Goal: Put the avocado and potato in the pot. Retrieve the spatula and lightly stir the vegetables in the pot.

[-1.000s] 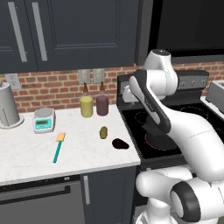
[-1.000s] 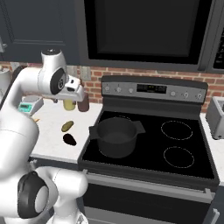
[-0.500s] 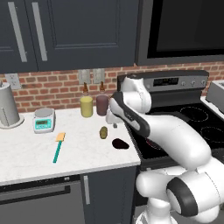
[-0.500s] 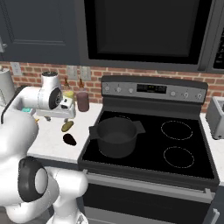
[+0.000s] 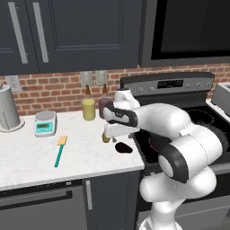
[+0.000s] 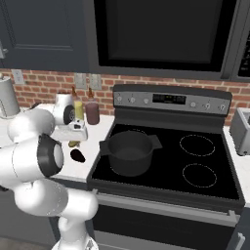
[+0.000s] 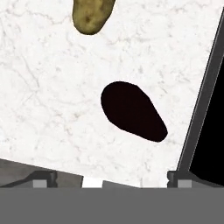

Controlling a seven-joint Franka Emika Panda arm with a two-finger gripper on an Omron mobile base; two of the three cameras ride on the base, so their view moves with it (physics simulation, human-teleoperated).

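The near-black avocado (image 7: 131, 111) lies on the white marble counter, close to the stove's edge. The olive-yellow potato (image 7: 92, 15) rests a little beyond it. My gripper (image 7: 111, 180) hangs open directly above the avocado, touching nothing. In the left base view the gripper (image 5: 112, 131) sits low over the potato (image 5: 106, 139) and avocado (image 5: 123, 147), and the teal-handled spatula (image 5: 59, 150) lies on the counter to their left. In the right base view the dark pot (image 6: 129, 151) stands empty on the front left burner, to the right of the avocado (image 6: 77, 155) and the gripper (image 6: 74, 135).
A yellow jar (image 5: 89, 109) and a dark jar (image 5: 103, 107) stand by the brick wall behind the hand. A small scale (image 5: 45, 123) and a grey canister (image 5: 8, 108) are further left. The stove (image 6: 195, 166) borders the counter on the right.
The arm has swung left from the stove and dropped toward the counter; the hand now hovers low over the avocado and potato. The jaws stayed open.
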